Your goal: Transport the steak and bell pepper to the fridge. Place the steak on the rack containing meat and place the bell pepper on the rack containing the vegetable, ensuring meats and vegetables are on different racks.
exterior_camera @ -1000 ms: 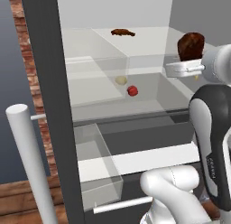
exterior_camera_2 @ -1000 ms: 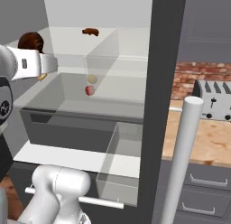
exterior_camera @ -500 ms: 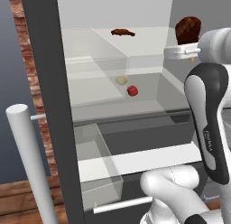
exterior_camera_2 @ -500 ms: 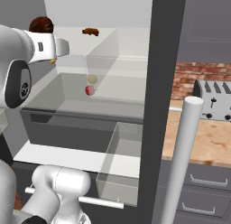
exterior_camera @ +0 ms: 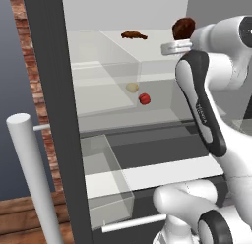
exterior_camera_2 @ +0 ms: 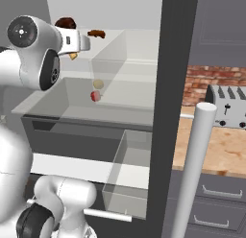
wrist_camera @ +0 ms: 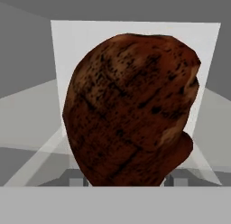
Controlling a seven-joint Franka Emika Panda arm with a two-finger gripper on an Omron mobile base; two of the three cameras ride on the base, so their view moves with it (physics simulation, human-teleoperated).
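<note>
My gripper (exterior_camera: 181, 39) is shut on the steak (exterior_camera: 183, 27), a dark reddish-brown lump held high at the right of the open fridge (exterior_camera: 54, 90), level with the upper rack. In the hand view the steak (wrist_camera: 131, 110) hides the fingertips. The meat (exterior_camera: 134, 35) lies on the upper rack, left of the steak. On the rack below, the red bell pepper (exterior_camera: 144, 99) sits beside the pale vegetable (exterior_camera: 132, 87). From the right base view the steak (exterior_camera_2: 65, 23) shows above the hand (exterior_camera_2: 72, 40), with the meat (exterior_camera_2: 97, 33), vegetable (exterior_camera_2: 98, 83) and bell pepper (exterior_camera_2: 95, 95) beyond.
A clear drawer (exterior_camera: 106, 179) is pulled out low in the fridge, below a dark grey drawer. The door's silvery bar handle (exterior_camera: 29, 179) stands at the near left. A toaster (exterior_camera_2: 226, 105) sits on a wooden counter (exterior_camera_2: 216, 146) to the fridge's right.
The arm has lifted the steak and swung it toward the fridge's upper rack. The items on the racks have not moved.
</note>
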